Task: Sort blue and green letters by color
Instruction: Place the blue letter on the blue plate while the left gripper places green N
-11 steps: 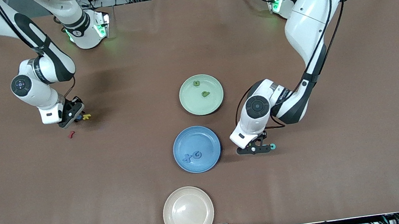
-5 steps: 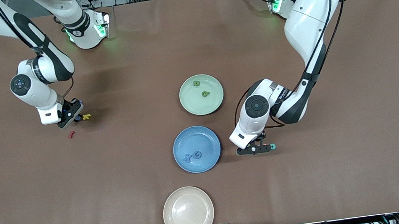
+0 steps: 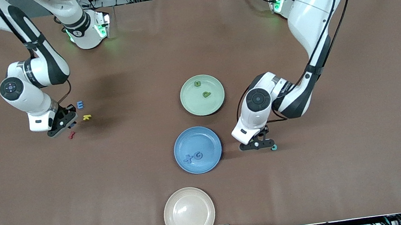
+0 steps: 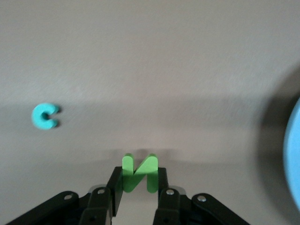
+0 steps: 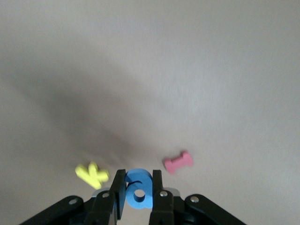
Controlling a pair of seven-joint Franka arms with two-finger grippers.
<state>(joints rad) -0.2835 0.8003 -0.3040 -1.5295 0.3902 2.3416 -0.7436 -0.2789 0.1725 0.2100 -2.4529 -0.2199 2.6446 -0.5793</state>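
left gripper [image 4: 136,180] over the counter [image 3: 339,109] beside the blue plate [image 3: 197,149], jaws clamped on a green letter [image 4: 138,172]; right gripper [image 5: 137,190] beside the yellow k [image 5: 92,175], jaws pinching a blue letter [image 5: 138,188]; another blue letter [image 3: 80,104] lies nearby.

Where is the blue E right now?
In the front view the blue E lies on the table toward the right arm's end, just farther from the camera than the yellow K and beside the right end effector.
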